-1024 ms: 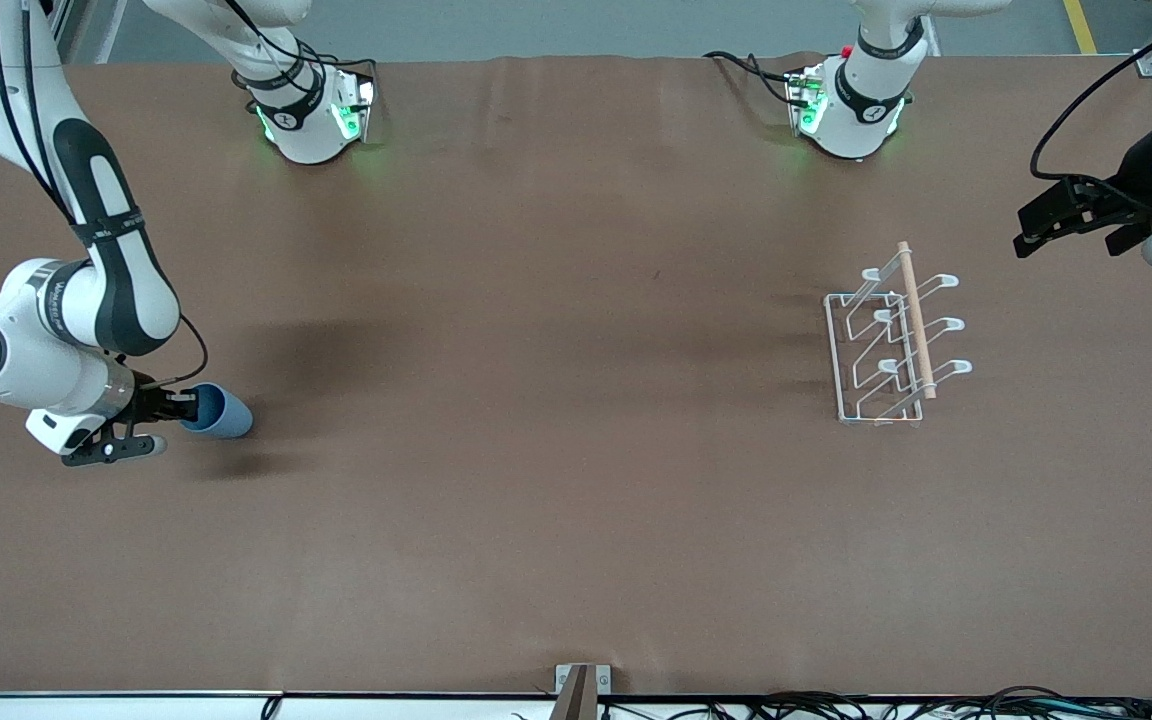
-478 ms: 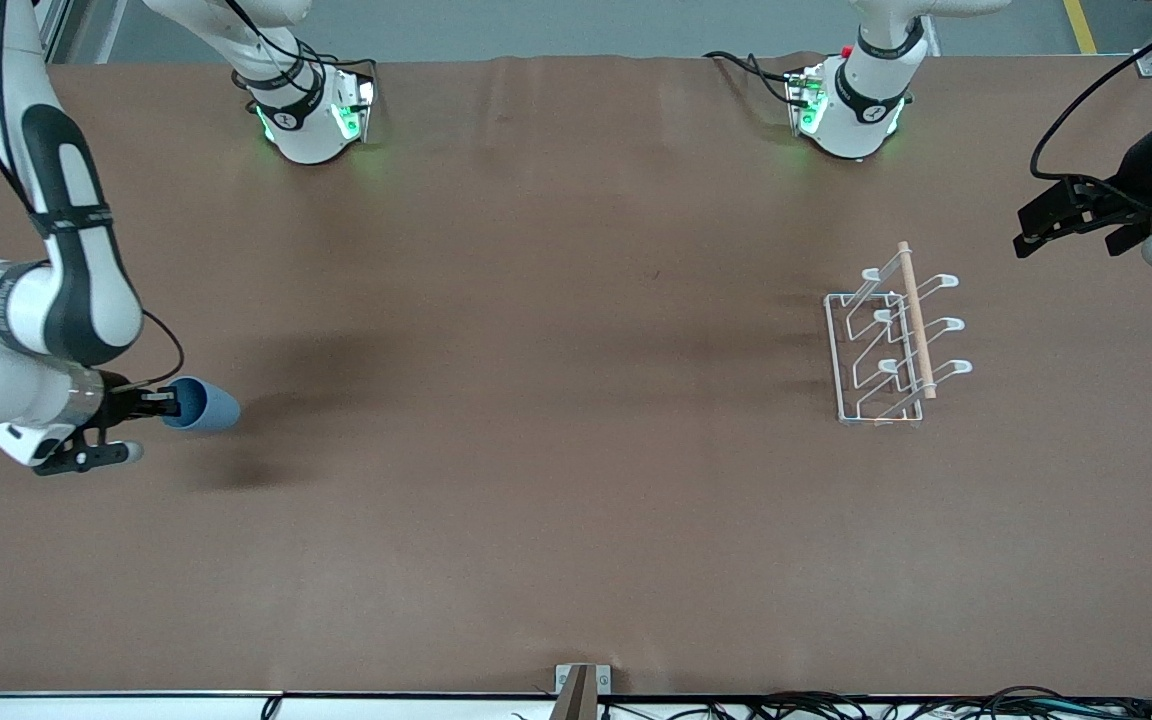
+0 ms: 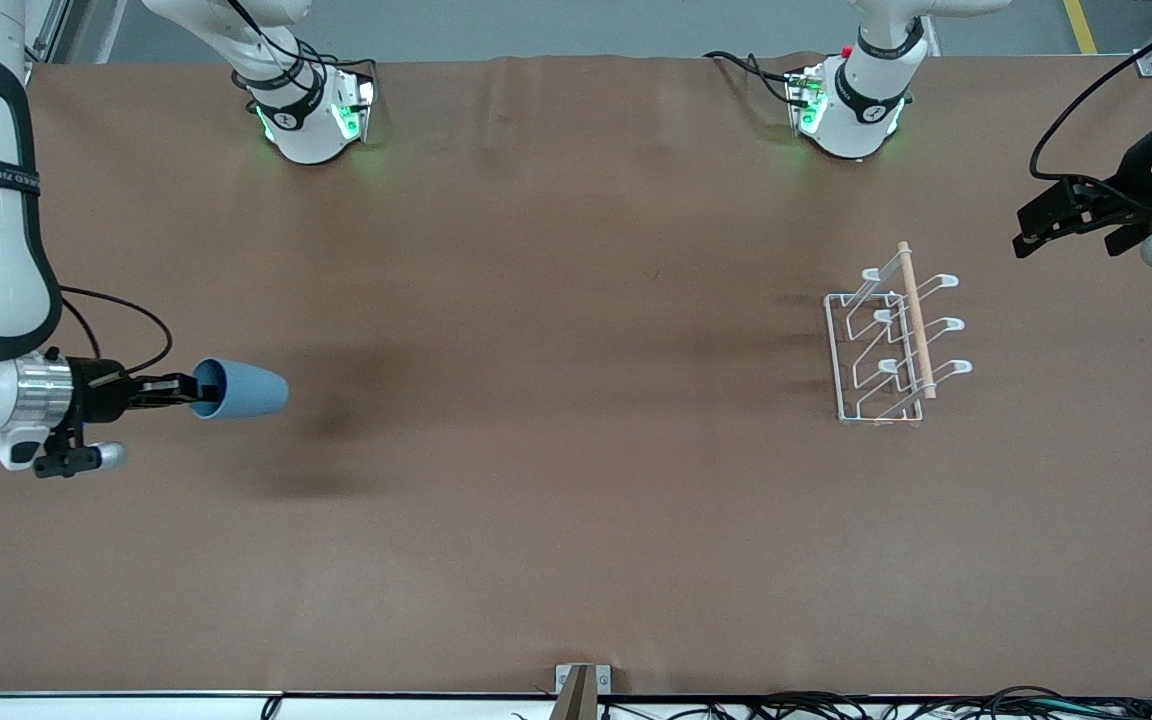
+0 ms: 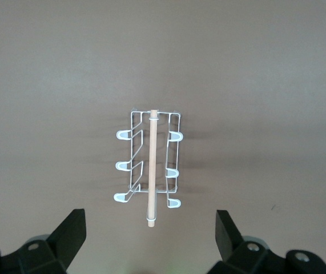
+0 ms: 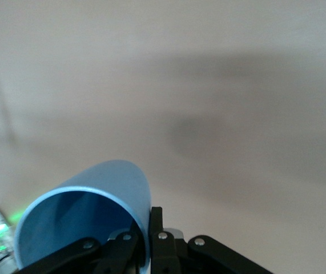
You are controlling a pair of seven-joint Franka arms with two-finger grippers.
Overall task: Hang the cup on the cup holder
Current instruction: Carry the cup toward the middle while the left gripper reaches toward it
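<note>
My right gripper (image 3: 191, 392) is shut on the rim of the light-blue cup (image 3: 239, 390) and holds it on its side in the air over the right arm's end of the table. In the right wrist view the cup (image 5: 88, 220) has one finger inside its wall and one outside, by my right gripper (image 5: 147, 237). The white wire cup holder (image 3: 894, 340) with a wooden rod stands toward the left arm's end of the table. My left gripper (image 3: 1066, 222) is open and empty in the air beside the holder; the holder (image 4: 149, 170) shows between its fingers in the left wrist view.
Both arm bases (image 3: 311, 115) stand along the table's edge farthest from the front camera. Cables (image 3: 836, 705) lie along the nearest edge. A small bracket (image 3: 581, 685) sits at the middle of the nearest edge. Brown tabletop (image 3: 576, 400) lies between the cup and the holder.
My right gripper has lifted the cup off the table and swung it toward the table's middle, with the cup now lying level. The left arm has not moved.
</note>
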